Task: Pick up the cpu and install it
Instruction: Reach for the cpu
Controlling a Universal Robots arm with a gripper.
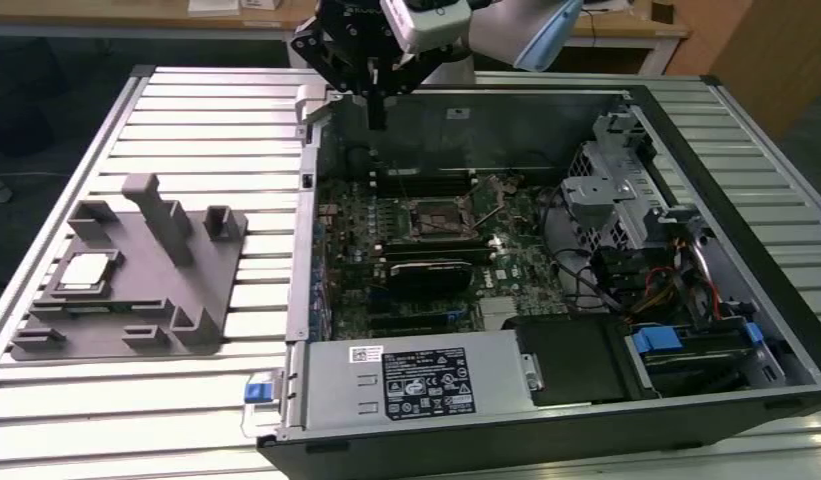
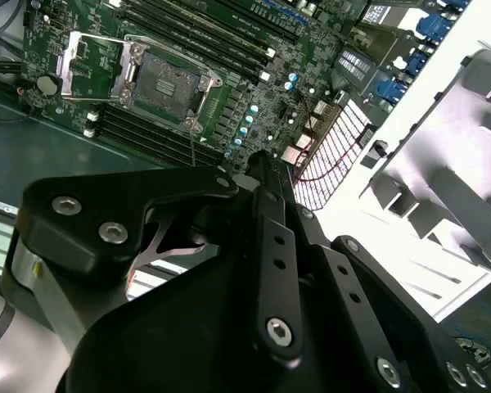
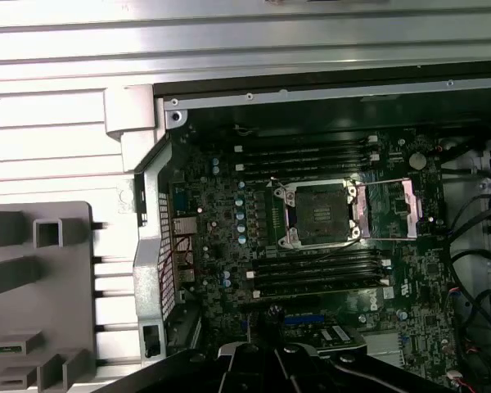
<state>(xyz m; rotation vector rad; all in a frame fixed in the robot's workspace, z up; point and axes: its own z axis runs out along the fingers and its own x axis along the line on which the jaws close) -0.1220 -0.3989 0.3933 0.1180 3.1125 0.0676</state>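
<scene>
The cpu, a small square chip with a silvery top, lies on the grey fixture plate at the exterior view's left, beside the open computer case. My gripper hangs above the case's far left corner, well away from the cpu, fingers together and holding nothing. The black socket on the motherboard stands open with its metal frame lifted, seen in both wrist views. The gripper's black linkage shows in the second wrist view.
The case holds a power supply at its near left, and cables and drive bays at the exterior view's right. Upright grey posts rise from the fixture plate. A slatted metal table carries everything. Memory slots flank the socket.
</scene>
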